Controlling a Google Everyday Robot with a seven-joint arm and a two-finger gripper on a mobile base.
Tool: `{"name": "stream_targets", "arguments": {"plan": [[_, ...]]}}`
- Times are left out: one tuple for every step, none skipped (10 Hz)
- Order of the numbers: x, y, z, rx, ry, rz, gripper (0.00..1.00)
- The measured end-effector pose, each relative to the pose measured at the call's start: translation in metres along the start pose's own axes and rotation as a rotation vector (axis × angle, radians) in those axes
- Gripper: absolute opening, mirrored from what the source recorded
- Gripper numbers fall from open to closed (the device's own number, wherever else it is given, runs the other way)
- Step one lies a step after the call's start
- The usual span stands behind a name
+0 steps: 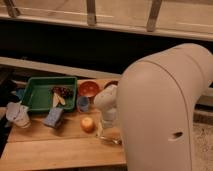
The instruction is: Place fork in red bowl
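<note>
A wooden counter [55, 147] is seen from above and behind the robot's bulky white arm [165, 110], which fills the right side of the view. The gripper [108, 131] hangs at the end of the arm, low over the right part of the counter. Its fingers are spread apart and hold nothing.

The fork [116, 141], a thin silver sliver, lies flat on the counter just under and slightly right of the gripper. Whether the fingers touch it cannot be told.

The red bowl [89, 89] sits further back, to the left and well apart from the fork. A small blue cup [83, 103] is just in front of it, and an orange fruit [87, 124] sits between the cup and the counter's front edge. A green tray [47, 92] stands to the bowl's left.

The step in hand appears to be the approach to pick up the fork; nothing is grasped yet. The next move likely calls for lowering squarely over the thin handle and closing on it. The gripper would then lift and carry back-left, clearing the fruit and the cup.
</note>
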Motion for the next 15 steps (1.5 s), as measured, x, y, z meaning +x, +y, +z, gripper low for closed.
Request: {"name": "stream_targets", "arguments": {"plan": [[0.002, 0.003, 0.004, -0.003, 0.009, -0.013, 0.79], [0.004, 0.006, 0.008, -0.010, 0.018, -0.024, 0.79], [0.007, 0.009, 0.014, -0.017, 0.027, -0.034, 0.79], [0.008, 0.012, 0.020, -0.024, 0.039, -0.040, 0.79], [0.011, 0.013, 0.028, -0.032, 0.054, -0.043, 0.79], [0.013, 0.013, 0.035, -0.039, 0.068, -0.041, 0.79], [0.015, 0.012, 0.045, -0.048, 0.083, -0.037, 0.79], [0.017, 0.010, 0.055, -0.053, 0.101, -0.029, 0.77], [0.017, 0.010, 0.061, -0.056, 0.108, -0.019, 0.70], [0.017, 0.010, 0.061, -0.055, 0.108, -0.021, 0.60], [0.016, 0.009, 0.058, -0.054, 0.105, -0.020, 0.50], [0.016, 0.007, 0.056, -0.053, 0.104, -0.020, 0.41], [0.016, 0.009, 0.053, -0.054, 0.104, -0.021, 0.28], [0.015, 0.009, 0.050, -0.054, 0.103, -0.022, 0.20], [0.015, 0.007, 0.047, -0.054, 0.102, -0.019, 0.10]]}}
